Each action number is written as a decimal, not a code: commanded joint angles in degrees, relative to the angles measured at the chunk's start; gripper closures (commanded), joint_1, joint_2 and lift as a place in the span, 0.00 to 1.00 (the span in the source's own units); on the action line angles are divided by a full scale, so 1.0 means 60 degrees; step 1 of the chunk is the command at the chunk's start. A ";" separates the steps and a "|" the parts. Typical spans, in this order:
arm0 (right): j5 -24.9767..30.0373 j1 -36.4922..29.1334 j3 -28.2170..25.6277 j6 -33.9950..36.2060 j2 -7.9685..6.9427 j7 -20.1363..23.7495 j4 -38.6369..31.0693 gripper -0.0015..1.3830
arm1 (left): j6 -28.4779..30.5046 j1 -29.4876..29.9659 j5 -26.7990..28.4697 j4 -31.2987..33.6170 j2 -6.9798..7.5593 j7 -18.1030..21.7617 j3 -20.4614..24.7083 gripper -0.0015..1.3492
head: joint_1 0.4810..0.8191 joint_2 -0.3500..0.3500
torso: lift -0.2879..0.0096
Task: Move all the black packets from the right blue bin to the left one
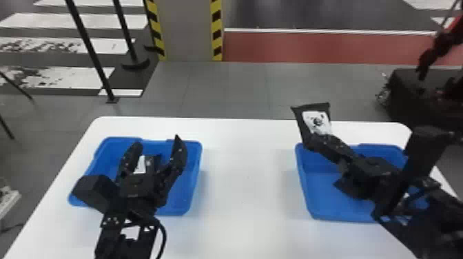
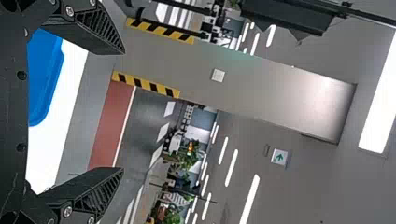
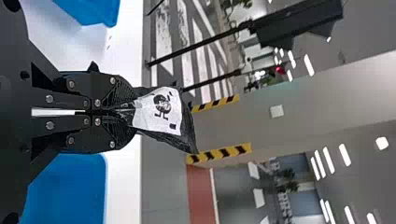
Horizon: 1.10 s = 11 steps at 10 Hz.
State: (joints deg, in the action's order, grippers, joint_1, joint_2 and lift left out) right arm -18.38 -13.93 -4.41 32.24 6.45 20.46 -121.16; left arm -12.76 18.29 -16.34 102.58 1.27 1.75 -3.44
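Grey floor (image 1: 227, 82) runs beyond your white table (image 1: 248, 165). Your right gripper (image 1: 311, 140) is clamped on a black packet (image 1: 315, 120), with the right blue bin (image 1: 311, 179) below that claw. Well to its left is the left blue bin (image 1: 192, 165), another packet (image 1: 141, 164) inside, beneath your left gripper (image 1: 157, 142), whose fingers stand apart. You look to be at the transfer step. Next, you likely need to clear the left arm, carry the held packet leftward over the rim, lower it and let go.
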 commanded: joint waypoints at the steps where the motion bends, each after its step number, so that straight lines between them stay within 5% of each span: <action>1: 0.0090 0.0659 0.0032 -0.0241 0.0023 0.0809 0.0142 0.81 | 0.0720 -0.0166 -0.1042 0.0000 0.0051 0.0295 -0.0144 0.10 | 0.63 0.56 | 0.60; 3: 0.0207 0.2018 0.0310 -0.0148 0.0023 0.2640 0.1501 0.81 | 0.3040 -0.0658 -0.2551 0.0117 0.0169 0.1452 -0.0071 0.10 | 0.63 0.56 | 0.60; 6: 0.0442 0.2604 0.0852 0.0180 0.0023 0.3431 0.2158 0.81 | 0.3181 -0.0916 -0.3576 0.0164 0.0271 0.1921 0.0032 0.10 | 0.63 0.56 | 0.60; 11: 0.0251 0.3635 0.2156 0.0180 0.0184 0.4325 0.3751 0.81 | 0.3626 -0.0986 -0.3488 0.0867 0.0300 0.1965 0.0134 0.10 | 0.63 0.66 | 0.60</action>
State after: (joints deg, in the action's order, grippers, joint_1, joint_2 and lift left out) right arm -16.26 7.43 7.38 33.32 7.45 46.42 -99.40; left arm 8.35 12.51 -37.51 107.57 3.04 13.53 -2.56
